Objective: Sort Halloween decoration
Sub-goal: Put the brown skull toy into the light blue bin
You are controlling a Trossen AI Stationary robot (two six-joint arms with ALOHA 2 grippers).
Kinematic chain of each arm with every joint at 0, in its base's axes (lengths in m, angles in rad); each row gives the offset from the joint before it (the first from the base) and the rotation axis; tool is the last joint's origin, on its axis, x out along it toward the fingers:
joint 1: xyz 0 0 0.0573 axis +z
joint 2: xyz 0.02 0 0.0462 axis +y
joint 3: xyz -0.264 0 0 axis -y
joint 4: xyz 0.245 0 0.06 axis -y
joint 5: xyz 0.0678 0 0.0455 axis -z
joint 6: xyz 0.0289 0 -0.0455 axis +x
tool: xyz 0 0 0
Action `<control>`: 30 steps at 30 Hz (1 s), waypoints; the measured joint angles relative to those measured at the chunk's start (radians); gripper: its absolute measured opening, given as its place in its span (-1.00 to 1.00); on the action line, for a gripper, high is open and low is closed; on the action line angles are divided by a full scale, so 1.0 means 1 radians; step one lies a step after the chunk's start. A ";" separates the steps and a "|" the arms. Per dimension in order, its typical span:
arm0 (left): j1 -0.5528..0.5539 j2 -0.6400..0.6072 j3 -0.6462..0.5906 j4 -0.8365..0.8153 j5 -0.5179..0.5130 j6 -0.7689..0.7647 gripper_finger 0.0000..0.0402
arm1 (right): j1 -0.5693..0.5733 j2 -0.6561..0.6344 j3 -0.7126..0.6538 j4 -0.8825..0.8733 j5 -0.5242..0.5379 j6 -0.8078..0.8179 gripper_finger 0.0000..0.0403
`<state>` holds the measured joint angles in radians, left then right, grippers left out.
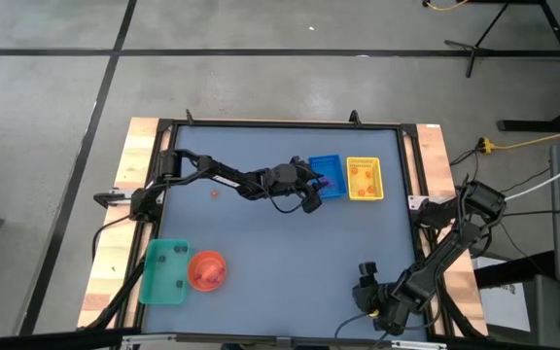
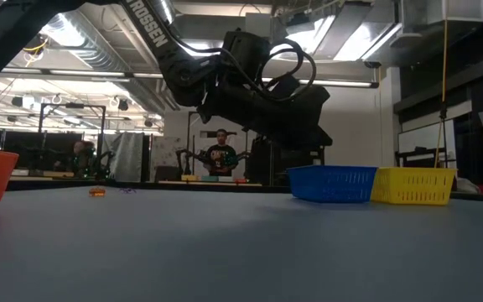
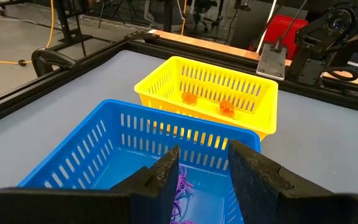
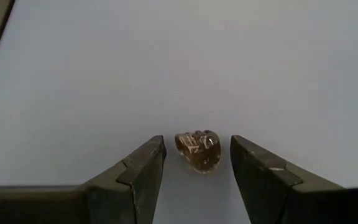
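My left gripper [image 3: 204, 171] hovers open over the blue tray [image 3: 86, 149], in which purple pieces [image 3: 182, 186] lie below its fingers. In the high view it sits at the tray's left edge [image 1: 311, 181]. The yellow tray [image 3: 166, 84] beside it holds a few orange pieces [image 3: 226, 107]. My right gripper [image 4: 196, 163] is open near the table's near right corner [image 1: 366, 270]. A small brownish-grey piece [image 4: 197, 150] rests on the table between its fingertips, with a gap on each side. One orange piece [image 1: 215, 192] lies loose on the table's left half.
A green tray [image 1: 163, 272] with a few dark pieces and a round orange bowl [image 1: 207, 270] stand near the near left corner. In the low view the loose orange piece [image 2: 97, 191] and a purple one [image 2: 127, 190] lie far back. People show beyond the table.
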<state>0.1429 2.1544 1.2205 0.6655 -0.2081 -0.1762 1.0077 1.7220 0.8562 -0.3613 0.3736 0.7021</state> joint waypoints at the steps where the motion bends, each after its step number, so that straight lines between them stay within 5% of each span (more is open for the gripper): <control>1: 0.000 0.000 0.000 0.000 0.000 0.000 -0.38 | 0.000 0.000 0.000 0.001 0.001 0.000 -0.06; 17: 0.000 0.000 0.000 0.000 0.000 0.000 -0.38 | 0.000 0.001 -0.001 0.005 0.002 0.000 -0.08; 30: 0.000 0.000 0.000 0.000 0.000 0.000 -0.38 | 0.000 0.002 -0.001 0.011 -0.002 0.000 -0.61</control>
<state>0.1429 2.1544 1.2208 0.6655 -0.2080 -0.1762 1.0080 1.7237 0.8555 -0.3504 0.3712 0.7017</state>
